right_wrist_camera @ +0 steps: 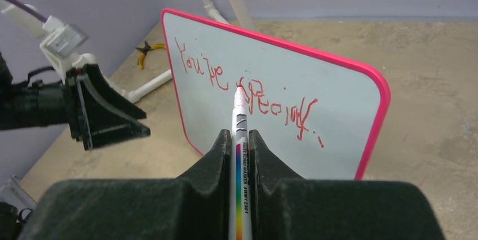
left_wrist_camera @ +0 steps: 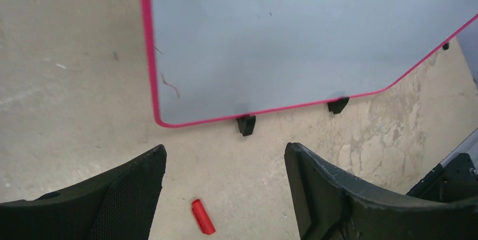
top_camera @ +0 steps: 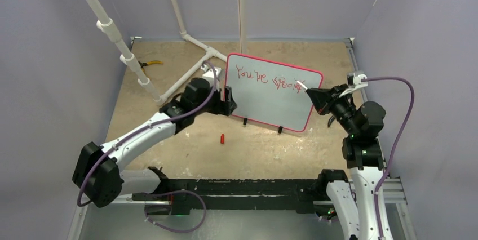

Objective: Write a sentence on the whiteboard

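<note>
Right end effector (right_wrist_camera: 241,136) clamps marker (right_wrist_camera: 239,110) | whiteboard (right_wrist_camera: 338,124) sentence (right_wrist_camera: 270,106): "You're special"

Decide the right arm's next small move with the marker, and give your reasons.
Probably shift the marker tip down and left, to the blank area under the first word. The right gripper is clamped on it, its tip by the whiteboard near the middle of the sentence, whose single line already reaches nearly to the frame; the lower half is bare.

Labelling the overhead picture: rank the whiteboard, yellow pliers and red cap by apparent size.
1. whiteboard, by far the largest
2. yellow pliers
3. red cap, the smallest
</note>
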